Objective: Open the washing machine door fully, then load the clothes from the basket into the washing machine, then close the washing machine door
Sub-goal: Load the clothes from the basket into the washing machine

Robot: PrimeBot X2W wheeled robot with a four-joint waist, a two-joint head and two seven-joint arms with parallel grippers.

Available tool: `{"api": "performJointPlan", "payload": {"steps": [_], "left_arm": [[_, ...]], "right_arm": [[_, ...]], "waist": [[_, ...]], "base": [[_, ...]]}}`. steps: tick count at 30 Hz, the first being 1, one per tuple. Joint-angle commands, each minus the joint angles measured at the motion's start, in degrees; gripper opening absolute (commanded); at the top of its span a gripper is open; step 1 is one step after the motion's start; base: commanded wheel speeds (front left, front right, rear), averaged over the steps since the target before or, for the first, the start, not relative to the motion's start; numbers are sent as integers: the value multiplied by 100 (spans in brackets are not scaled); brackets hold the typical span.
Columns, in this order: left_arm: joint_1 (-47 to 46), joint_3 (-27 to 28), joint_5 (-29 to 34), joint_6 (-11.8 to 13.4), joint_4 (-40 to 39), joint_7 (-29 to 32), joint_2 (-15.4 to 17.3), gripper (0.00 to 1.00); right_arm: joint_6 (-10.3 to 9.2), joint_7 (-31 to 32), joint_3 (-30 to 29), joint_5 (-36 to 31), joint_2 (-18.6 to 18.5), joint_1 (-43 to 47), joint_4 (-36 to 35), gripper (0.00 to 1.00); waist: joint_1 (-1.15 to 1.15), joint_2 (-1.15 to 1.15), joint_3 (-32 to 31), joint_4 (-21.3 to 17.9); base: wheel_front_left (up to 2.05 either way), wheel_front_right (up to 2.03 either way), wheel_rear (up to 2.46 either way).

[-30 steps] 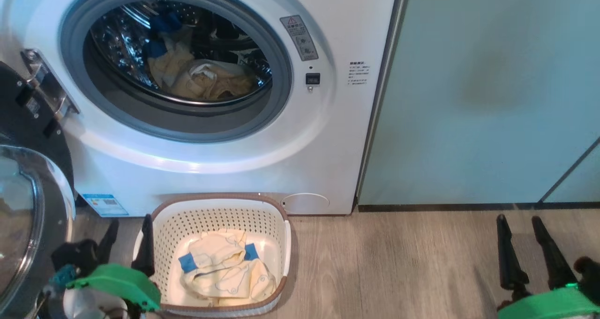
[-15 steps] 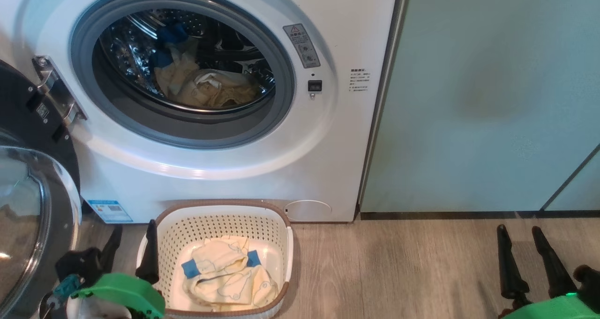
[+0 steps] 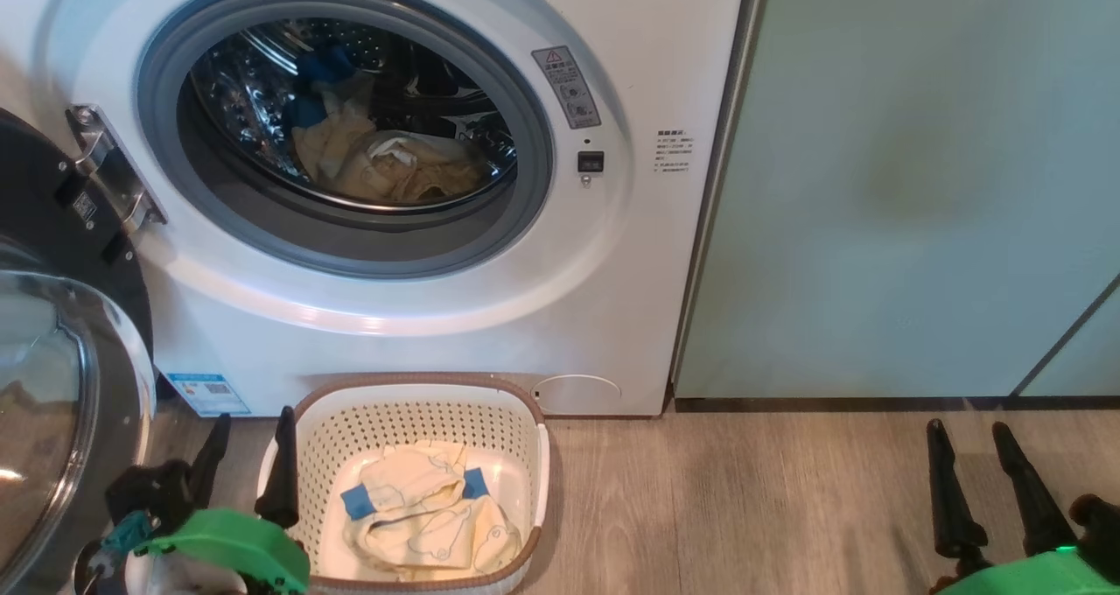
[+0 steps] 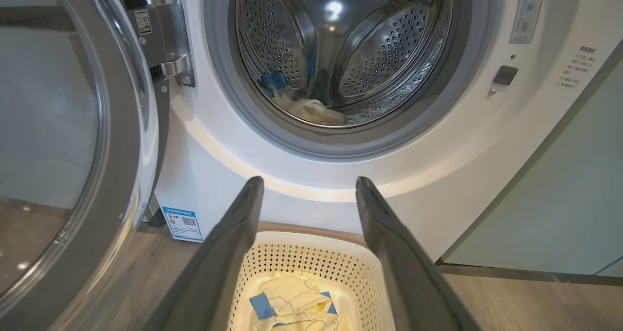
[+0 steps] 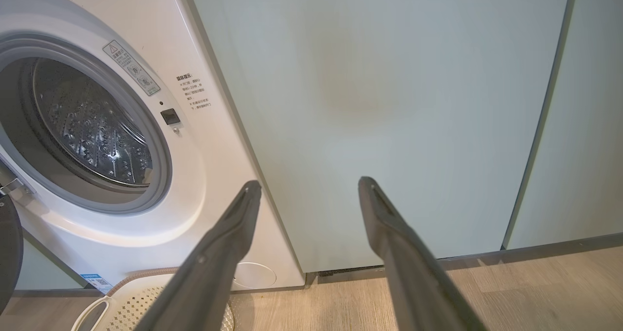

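Cream basket (image 3: 411,420) just beside L pincer (image 3: 254,416)

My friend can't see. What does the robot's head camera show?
A white washing machine, door swung open at left, yellow laundry in its drum. Before it, a cream basket holds more clothes; the left gripper and right gripper hang open.

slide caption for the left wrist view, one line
Open left tool framing cream perforated plastic basket holding pale yellow clothes, before white washing machine with its round black-rimmed glass door open.
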Motion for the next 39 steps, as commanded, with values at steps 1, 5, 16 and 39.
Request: {"api": "performJointPlan", "payload": {"steps": [1,5,16,39], "left_arm": [[-169,246,59,-34,-164,-36,74,100],[-167,257,110,-56,-154,-36,64,100],[-159,315,194,-87,-157,-36,24,100],[-358,122,374,-148,499,-36,2,100]], "right_arm": [[22,-55,129,11,-127,-83,-181,100],[22,-55,132,10,-122,-83,-182,100],[22,-55,131,3,-112,-83,-186,100],[22,-55,253,24,-78,-257,-224,100]], "waist": [[0,0,3,5],[0,0,11,14],[0,0,28,37],[0,0,396,-190]], "base": [[0,0,0],[0,0,0],[0,0,0],[0,0,0]]}}
